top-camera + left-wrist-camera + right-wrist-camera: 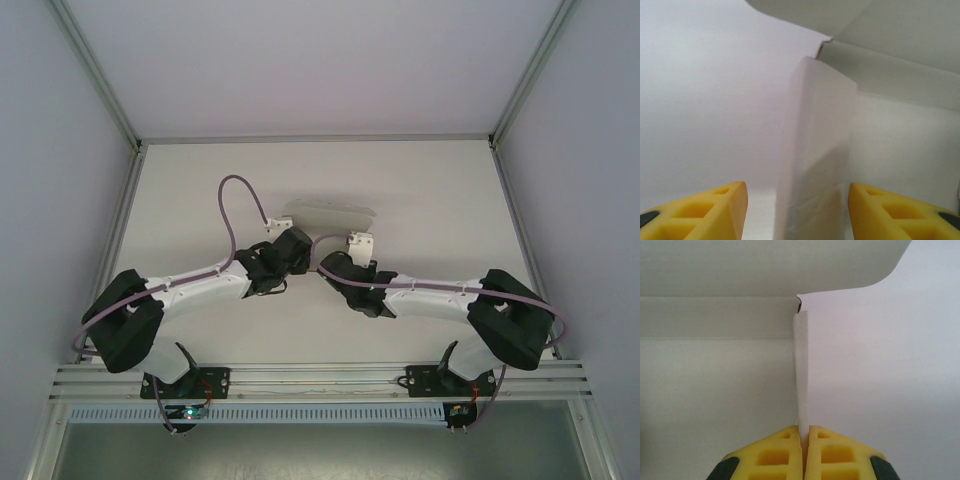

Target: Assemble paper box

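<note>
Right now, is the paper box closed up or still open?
Still open. The paper box has its rounded lid flap lifted, not tucked in; the right gripper pinches a side flap upright.

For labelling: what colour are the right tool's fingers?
Yellow fingers; clearest in the right wrist view.

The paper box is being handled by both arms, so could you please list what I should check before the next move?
1. Right jaws shut on a flap edge of the paper box: ok.
2. Left jaws closed on the upright flap: not ok, they stand apart on either side of it.
3. Upright flap lined up between the left jaws: ok.
4. Rounded lid flap clear of the right jaws: ok.
5. Paper box sitting flat on the table: cannot tell.
</note>
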`<action>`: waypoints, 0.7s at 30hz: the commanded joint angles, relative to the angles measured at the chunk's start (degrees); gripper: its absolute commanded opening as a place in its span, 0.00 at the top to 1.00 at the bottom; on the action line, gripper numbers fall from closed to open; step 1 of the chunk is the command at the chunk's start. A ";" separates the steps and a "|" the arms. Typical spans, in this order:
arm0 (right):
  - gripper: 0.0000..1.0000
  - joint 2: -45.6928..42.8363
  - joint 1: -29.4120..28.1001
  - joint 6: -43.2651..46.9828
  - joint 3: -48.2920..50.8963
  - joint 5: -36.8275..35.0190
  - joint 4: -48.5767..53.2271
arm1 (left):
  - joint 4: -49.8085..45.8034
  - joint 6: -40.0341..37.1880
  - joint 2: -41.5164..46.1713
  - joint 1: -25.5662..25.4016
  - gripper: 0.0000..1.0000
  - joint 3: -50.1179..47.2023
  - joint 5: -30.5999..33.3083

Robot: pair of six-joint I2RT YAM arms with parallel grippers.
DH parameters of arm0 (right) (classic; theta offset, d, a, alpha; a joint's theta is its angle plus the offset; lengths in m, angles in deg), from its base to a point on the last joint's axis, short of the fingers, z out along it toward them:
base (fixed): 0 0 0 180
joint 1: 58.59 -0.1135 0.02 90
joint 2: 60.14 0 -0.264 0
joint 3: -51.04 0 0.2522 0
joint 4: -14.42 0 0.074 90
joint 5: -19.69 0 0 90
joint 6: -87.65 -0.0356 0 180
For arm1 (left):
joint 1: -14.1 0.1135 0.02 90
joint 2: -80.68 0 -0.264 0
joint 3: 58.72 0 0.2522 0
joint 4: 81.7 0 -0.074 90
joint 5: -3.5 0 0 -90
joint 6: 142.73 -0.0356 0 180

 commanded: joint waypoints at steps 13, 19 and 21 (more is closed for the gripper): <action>1.00 -2.73 -2.41 0.55 0.71 -7.57 0.22 | -8.77 -1.06 -3.19 -1.61 0.70 4.64 15.01; 1.00 -5.58 -2.46 2.35 1.97 -7.55 -1.49 | -9.98 -2.35 -7.30 -3.20 0.88 4.31 22.52; 1.00 -5.80 -2.39 2.88 1.86 -8.26 -0.90 | -14.30 -1.95 -9.55 -4.09 0.91 6.05 28.15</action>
